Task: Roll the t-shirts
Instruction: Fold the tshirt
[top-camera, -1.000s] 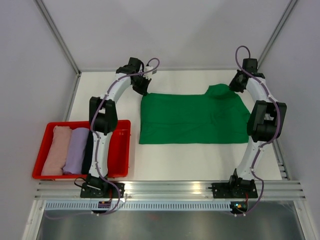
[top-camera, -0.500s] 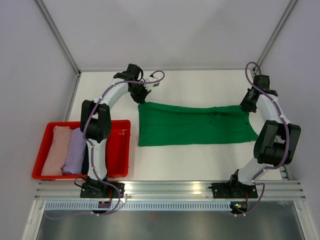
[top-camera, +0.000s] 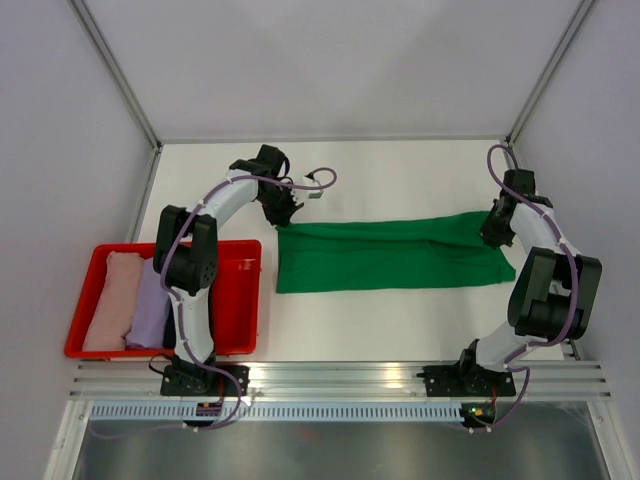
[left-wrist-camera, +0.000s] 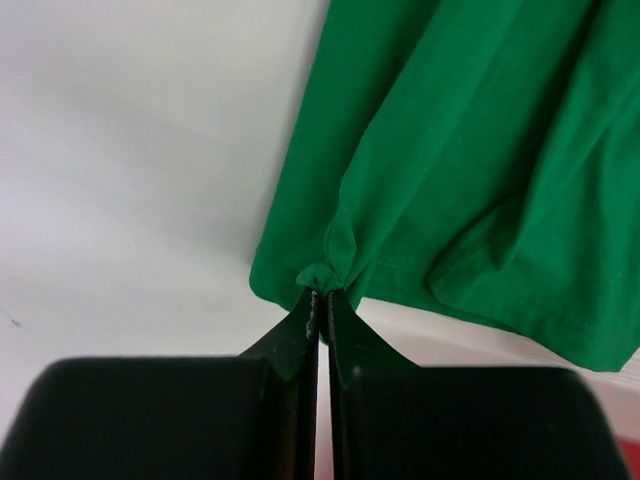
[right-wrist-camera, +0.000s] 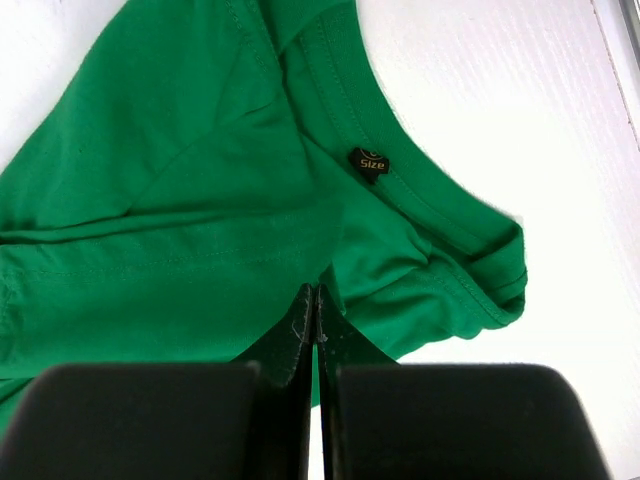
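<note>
A white table (top-camera: 400, 175) is sitting inside pale walls, and the green t-shirt (top-camera: 390, 255) is lying across its middle, folded into a long band running left to right. The left gripper (top-camera: 285, 215) is pinching the band's far left corner, its jaws pressed together with a small bunch of hem caught at the tips. The right gripper (top-camera: 492, 230) is clamping the cloth at the far right end, just below the collar and its small black size label (right-wrist-camera: 369, 162). At the table's left a red tray (top-camera: 240, 300) is holding three rolled shirts side by side: pink (top-camera: 110, 300), lavender (top-camera: 150, 300) and black (top-camera: 173, 318), the black one partly hidden by the left arm.
</note>
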